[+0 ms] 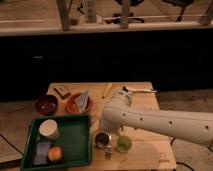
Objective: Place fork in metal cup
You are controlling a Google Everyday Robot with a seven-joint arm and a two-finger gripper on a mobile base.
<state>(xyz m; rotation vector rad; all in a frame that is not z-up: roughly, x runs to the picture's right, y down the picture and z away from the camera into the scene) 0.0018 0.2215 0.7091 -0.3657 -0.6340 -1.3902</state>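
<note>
The tool (108,148) hung near the front edge of the tabletop (150,155), between the metal cup (102,139) and green cup (124,144); its grip state could not be told.

Cream-white arm (160,122) showing as 1 thick, smooth tube.
Its pale, rounded shell is swelling into a bulbous joint at the near end, and a row of small dark dots is running along its side. The tool (107,148) is showing as a darker, greyish stub under that joint, hanging low over the surface (150,152).
</note>
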